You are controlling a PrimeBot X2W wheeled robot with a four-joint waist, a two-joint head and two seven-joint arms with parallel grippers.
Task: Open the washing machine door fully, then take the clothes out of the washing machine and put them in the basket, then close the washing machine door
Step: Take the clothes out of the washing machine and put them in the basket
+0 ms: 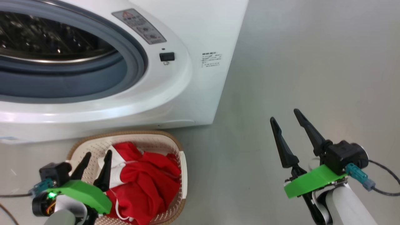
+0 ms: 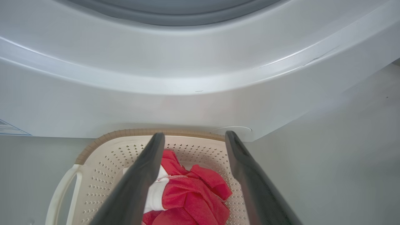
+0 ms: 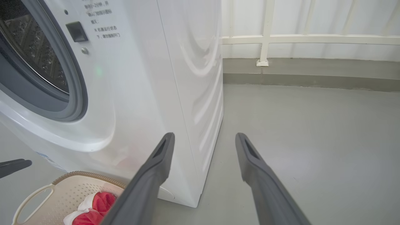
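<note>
The white washing machine [image 1: 193, 37] stands with its mouth uncovered, grey gasket [image 1: 93, 81] and steel drum [image 1: 47, 40] showing; its door is out of view. On the floor in front sits the cream basket [image 1: 182, 162] with the red and white clothes [image 1: 147, 184] piled inside. My left gripper [image 1: 97, 156] hovers open over the basket's left part, well above the clothes [image 2: 193, 193], nothing between its fingers [image 2: 137, 184]. Over bare floor to the right, my right gripper [image 1: 284, 114] is open and empty, pointing past the washer's corner [image 3: 200, 131].
Grey floor [image 1: 306, 62] stretches to the right of the washer. A white railing [image 3: 265, 37] and a low kerb run along the far side. A cable [image 1: 384, 175] trails from the right wrist. The basket's handle [image 2: 62, 190] faces left.
</note>
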